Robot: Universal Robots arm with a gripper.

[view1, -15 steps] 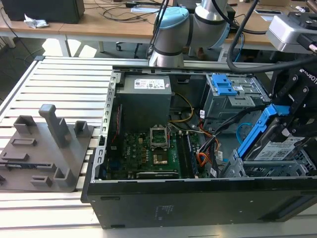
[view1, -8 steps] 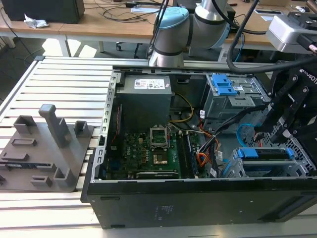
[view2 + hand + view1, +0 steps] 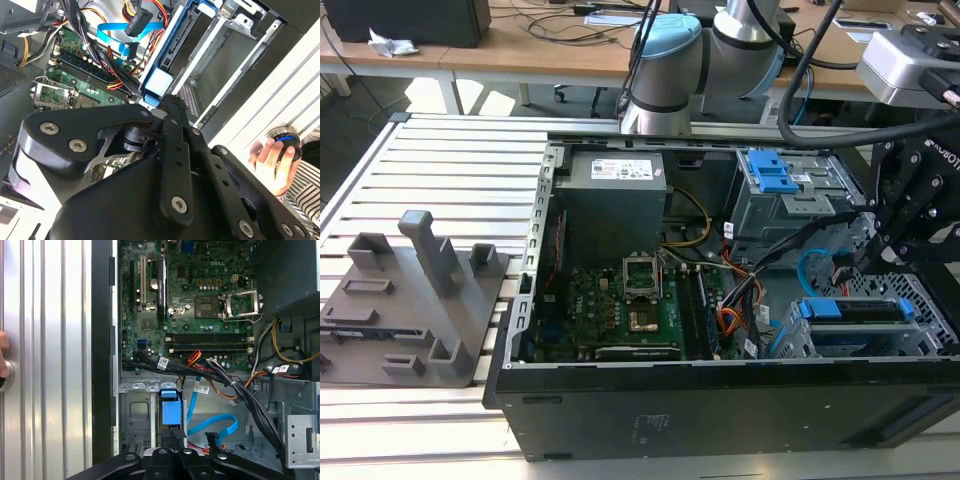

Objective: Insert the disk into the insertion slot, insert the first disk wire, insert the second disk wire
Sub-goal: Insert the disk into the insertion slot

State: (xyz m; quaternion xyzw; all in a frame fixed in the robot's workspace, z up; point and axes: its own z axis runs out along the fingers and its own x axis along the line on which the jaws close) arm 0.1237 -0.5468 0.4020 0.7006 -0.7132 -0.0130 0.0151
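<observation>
The disk (image 3: 850, 310), in its blue carrier, lies in the insertion slot (image 3: 790, 335), the low grey cage at the exterior view's right front corner of the open case. My gripper (image 3: 868, 255) hangs just above that cage. In both wrist views its black fingers (image 3: 175, 432) sit pressed together against the end of the carrier's blue tab (image 3: 170, 407) (image 3: 160, 80). The second disk wire (image 3: 215, 422) (image 3: 115, 32) curves in a loop beside the disk, and its black plug lies loose. I cannot tell which cable is the first disk wire.
A taller grey cage with a blue handle (image 3: 770, 175) stands behind the slot. Orange and black wires (image 3: 220, 382) cross between the motherboard (image 3: 200, 300) and the bay. A person's hand (image 3: 275, 155) rests on a round button outside the case. A grey fixture (image 3: 410, 300) lies at the exterior view's left.
</observation>
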